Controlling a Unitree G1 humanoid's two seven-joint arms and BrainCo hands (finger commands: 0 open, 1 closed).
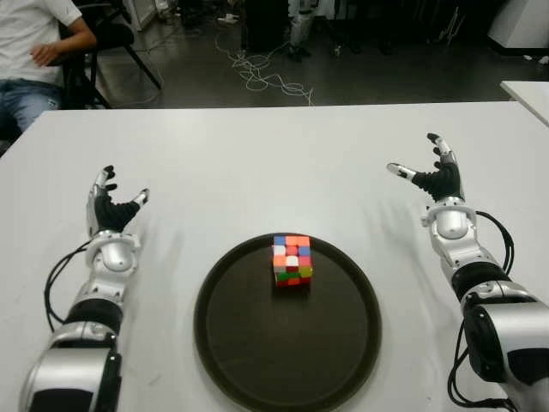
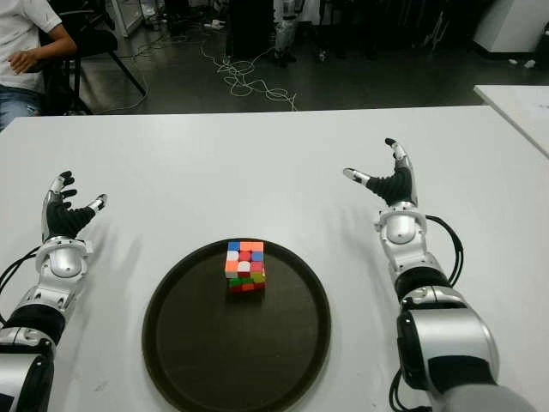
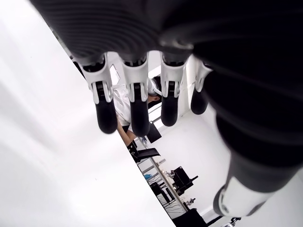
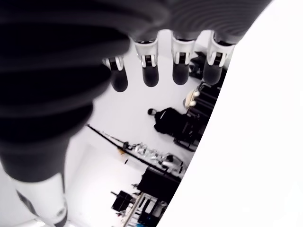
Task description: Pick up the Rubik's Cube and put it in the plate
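The Rubik's Cube stands on the dark round plate, toward the plate's far side, with orange, red and white squares on top. My right hand is well to the right of the plate above the white table, fingers spread and empty. My left hand shows to the left of the plate, fingers relaxed and holding nothing. In both wrist views the fingers hang straight with nothing between them.
The white table spreads wide behind the plate. A person in a white shirt sits on a chair past the far left corner. Cables lie on the dark floor beyond. Another white table's corner shows at the far right.
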